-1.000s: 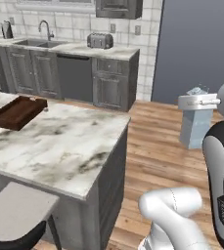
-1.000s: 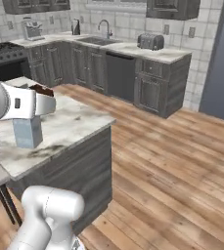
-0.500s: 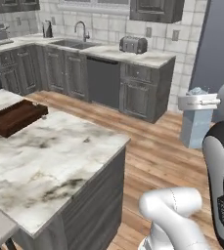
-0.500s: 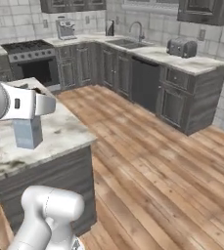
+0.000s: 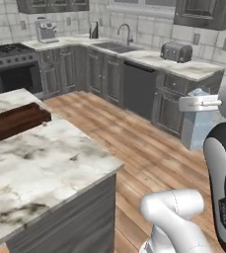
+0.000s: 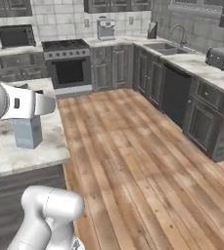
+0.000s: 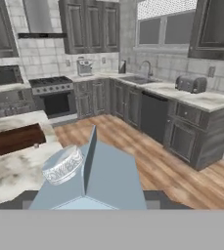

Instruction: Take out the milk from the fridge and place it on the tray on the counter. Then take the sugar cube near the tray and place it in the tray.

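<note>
**Pale blue carton carried toward the tray as the base swings round**

Pale blue-grey and gable-topped, the milk (image 5: 198,123) is held clear of any surface, clamped in the jaws just under its top. In the hand view the carton (image 7: 101,178) sits close between the finger tips, its round cap turned to the camera. In the right base view it hangs in front of the table (image 6: 33,154), though from these views it cannot be told whether it is over the marble yet.

Over the last second the whole picture has shifted in both base views. This is taken as the base driving and turning, not as a move of the things. The carton has kept its place beside the arm throughout, so the grip is judged firm. The back-wall cabinets have slid across and the stove (image 5: 11,69) has come into sight. The carry to the tray is therefore judged to be under way, with the setting-down not yet done.

The tray (image 5: 16,120) lies on the far part of the table (image 5: 50,168), well apart from the carton. A small pale speck just beside the tray's near corner is taken to be the sugar cube (image 5: 44,124), untouched.

Counted: one milk carton, one tray, one sugar cube, one stove, one toaster (image 5: 176,51).
</note>
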Controlling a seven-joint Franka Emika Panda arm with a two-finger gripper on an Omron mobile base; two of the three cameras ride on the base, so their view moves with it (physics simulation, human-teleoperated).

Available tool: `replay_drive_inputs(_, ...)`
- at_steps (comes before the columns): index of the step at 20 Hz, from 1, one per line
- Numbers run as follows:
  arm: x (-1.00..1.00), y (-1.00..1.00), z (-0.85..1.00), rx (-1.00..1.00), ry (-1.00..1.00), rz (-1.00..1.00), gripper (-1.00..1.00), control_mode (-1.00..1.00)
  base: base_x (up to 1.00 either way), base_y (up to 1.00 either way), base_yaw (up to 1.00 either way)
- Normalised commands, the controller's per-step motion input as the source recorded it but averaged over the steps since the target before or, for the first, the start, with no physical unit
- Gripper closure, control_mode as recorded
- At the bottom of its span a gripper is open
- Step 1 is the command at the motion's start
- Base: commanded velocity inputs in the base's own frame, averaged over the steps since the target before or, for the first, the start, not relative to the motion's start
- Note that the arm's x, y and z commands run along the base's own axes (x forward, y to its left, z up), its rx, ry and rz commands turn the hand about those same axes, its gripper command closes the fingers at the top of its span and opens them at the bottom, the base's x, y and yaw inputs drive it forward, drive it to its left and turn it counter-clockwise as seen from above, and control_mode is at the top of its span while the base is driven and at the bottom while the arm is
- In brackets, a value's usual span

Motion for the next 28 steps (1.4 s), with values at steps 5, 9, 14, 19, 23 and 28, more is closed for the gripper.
replay_drive_inputs(5,0.00,0.00,0.00,0.00,0.00,0.00,1.00,1.00,0.42,-1.00,0.41)
replay_drive_inputs(9,0.00,0.00,0.00,0.00,0.00,0.00,1.00,1.00,0.35,-1.00,0.45)
replay_drive_inputs(14,0.00,0.00,0.00,0.00,0.00,0.00,1.00,1.00,0.30,-1.00,0.48)
replay_drive_inputs(19,0.00,0.00,0.00,0.00,0.00,0.00,1.00,1.00,0.52,-0.99,0.58)
replay_drive_inputs(23,0.00,0.00,0.00,0.00,0.00,0.00,1.00,1.00,0.47,-0.71,0.75)
replay_drive_inputs(28,0.00,0.00,0.00,0.00,0.00,0.00,1.00,1.00,0.50,-0.52,0.82)
